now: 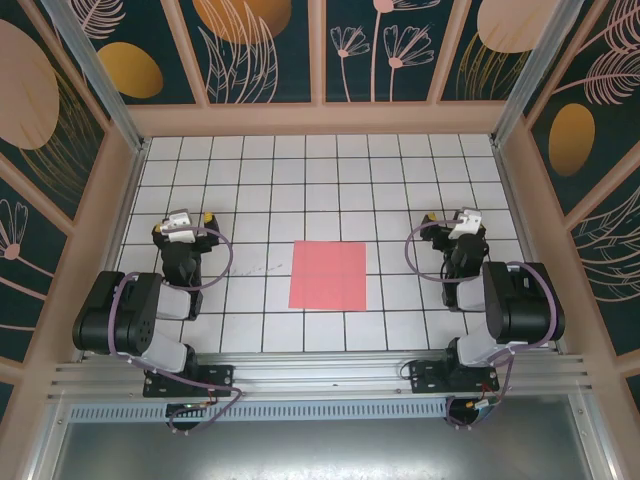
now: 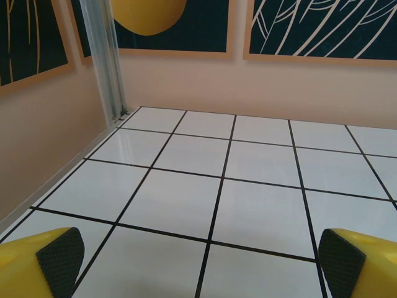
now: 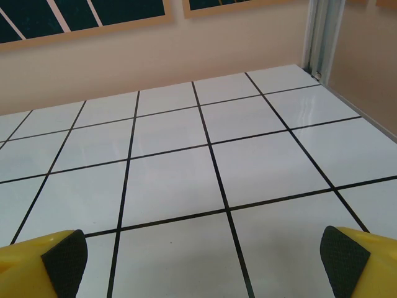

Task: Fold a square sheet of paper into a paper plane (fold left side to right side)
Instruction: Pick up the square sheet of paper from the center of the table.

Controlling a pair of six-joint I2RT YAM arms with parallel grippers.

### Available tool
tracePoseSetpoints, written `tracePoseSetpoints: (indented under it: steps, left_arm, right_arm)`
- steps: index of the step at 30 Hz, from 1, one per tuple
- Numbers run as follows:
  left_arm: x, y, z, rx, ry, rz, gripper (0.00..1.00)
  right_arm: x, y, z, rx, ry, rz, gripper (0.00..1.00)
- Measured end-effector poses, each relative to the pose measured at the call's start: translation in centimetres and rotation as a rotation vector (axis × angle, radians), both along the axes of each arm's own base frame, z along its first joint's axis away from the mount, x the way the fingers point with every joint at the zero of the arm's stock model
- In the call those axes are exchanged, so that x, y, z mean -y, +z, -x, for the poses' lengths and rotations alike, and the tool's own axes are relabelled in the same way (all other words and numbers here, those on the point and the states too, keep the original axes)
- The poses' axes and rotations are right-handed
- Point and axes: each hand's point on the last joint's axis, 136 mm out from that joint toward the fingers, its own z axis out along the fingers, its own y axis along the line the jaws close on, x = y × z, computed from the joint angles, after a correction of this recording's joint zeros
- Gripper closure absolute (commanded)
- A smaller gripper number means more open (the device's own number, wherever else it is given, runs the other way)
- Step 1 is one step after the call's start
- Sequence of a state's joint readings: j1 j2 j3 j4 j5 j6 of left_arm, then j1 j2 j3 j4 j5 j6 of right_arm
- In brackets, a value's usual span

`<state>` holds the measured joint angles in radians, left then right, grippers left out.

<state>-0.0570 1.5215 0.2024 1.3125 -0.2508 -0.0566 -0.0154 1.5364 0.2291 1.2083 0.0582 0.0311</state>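
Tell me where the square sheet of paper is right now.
In the top view, the square sheet of paper lies flat near the middle of the tiled table, between the left gripper and the right gripper, touching neither.

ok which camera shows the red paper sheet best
Top external: the square sheet of paper lies flat on the white tiles, all four edges visible. Both wrist views look across those tiles toward the back wall.
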Motion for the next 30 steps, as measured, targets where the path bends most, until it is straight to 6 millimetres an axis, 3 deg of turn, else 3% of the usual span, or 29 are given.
tracePoseSetpoints:
  steps: [26,28,30]
  left_arm:
    - [-0.4,0.0,0.2,-0.005,0.023,0.002,0.01]
    - [-0.6,0.8,0.4,-0.008,0.037,0.004,0.01]
    - [-0.8,2.7,0.3,0.014,0.051,0.027,0.01]
  right_arm:
    - [0.2,0.0,0.0,0.000,0.003,-0.003,0.01]
    - [0.2,0.0,0.1,-0.011,-0.001,-0.004,0.01]
    - [0.3,0.5,0.1,-0.029,-0.006,-0.007,0.01]
